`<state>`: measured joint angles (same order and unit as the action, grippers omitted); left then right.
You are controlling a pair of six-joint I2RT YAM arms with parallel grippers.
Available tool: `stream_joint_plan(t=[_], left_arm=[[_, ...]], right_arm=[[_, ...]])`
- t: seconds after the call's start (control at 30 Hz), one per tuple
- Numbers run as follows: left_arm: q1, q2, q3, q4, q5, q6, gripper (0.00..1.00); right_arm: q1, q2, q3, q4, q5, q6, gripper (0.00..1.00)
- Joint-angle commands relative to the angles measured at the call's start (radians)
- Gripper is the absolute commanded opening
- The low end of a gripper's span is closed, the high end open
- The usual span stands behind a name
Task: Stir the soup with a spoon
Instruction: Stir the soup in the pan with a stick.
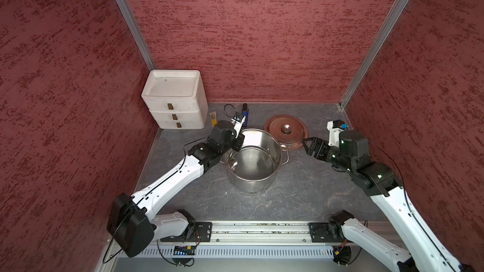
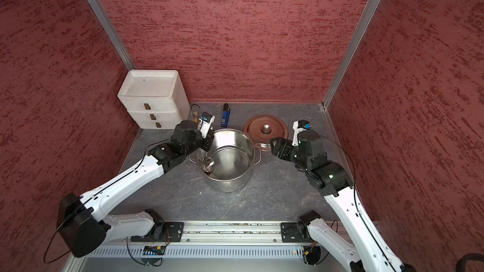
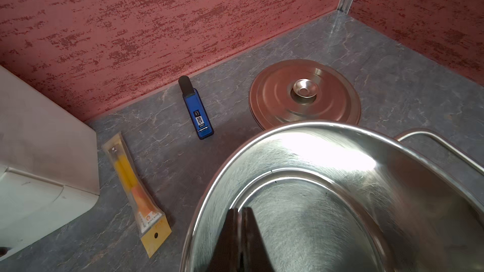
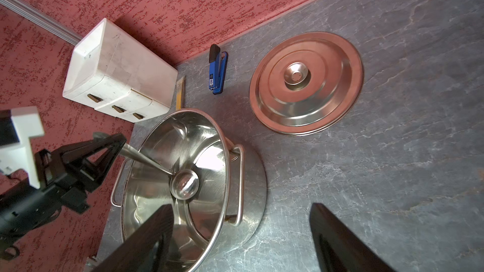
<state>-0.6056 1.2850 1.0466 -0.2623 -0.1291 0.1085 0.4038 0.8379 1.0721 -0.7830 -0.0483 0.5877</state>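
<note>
Main worry here is the pot (image 1: 251, 183) getting shoved around. It sits mid-table (image 1: 301, 192) and looks empty and dry inside, so it's probably light, and nothing is steadying it. The spoon (image 4: 184, 184) is already in there, its small deep bowl low down by the wall at about 9 o'clock. The left gripper (image 4: 115, 145) is clamped shut on the top of the thin flat handle, above the rim at roughly 10 o'clock. A handle that slim and slick could twist or slide between the jaws once the bowl drags on steel. If the stir runs too wide, the bowl could catch the wall and push the whole pot. The right gripper (image 1: 306, 146) hangs at around 3 o'clock with its jaws wide apart, gripping nothing and clear of the pot, so it's no help as a brace. The pot is shiny brushed steel, straight-sided, with wire loop handles. Past it at 1 o'clock lies the lid (image 1: 286, 130), flat and round with stepped rings and a centre knob, near enough that a sliding pot could bump it. Further back are a blue and black gadget (image 3: 197, 112) at 12, a yellow packet (image 3: 133, 181) at 11, and white plastic drawers (image 1: 174, 100) in the corner.
</note>
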Motion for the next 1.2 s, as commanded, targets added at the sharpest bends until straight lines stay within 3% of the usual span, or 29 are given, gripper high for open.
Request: stream_joint_plan(t=[0.0, 0.23, 0.63, 0.87, 1.17], left_arm=[[0.009, 0.064, 0.093, 0.089, 0.024, 0.056, 0.00], [-0.026, 0.252, 0.263, 0.119, 0.137, 0.111, 0.00], [-0.226, 0.389, 0.412, 0.137, 0.188, 0.155, 0.00], [-0.338, 0.342, 0.365, 0.102, 0.194, 0.165, 0.00], [-0.453, 0.150, 0.183, 0.009, 0.143, 0.114, 0.00]], right_arm=[[-0.002, -0.017, 0.003, 0.008, 0.013, 0.016, 0.86], [-0.002, -0.036, 0.009, -0.013, 0.030, 0.018, 0.86], [-0.003, -0.073, 0.014, -0.048, 0.050, 0.021, 0.85], [-0.002, -0.085, 0.007, -0.062, 0.049, 0.023, 0.85], [-0.002, -0.059, -0.004, -0.036, 0.025, 0.019, 0.86]])
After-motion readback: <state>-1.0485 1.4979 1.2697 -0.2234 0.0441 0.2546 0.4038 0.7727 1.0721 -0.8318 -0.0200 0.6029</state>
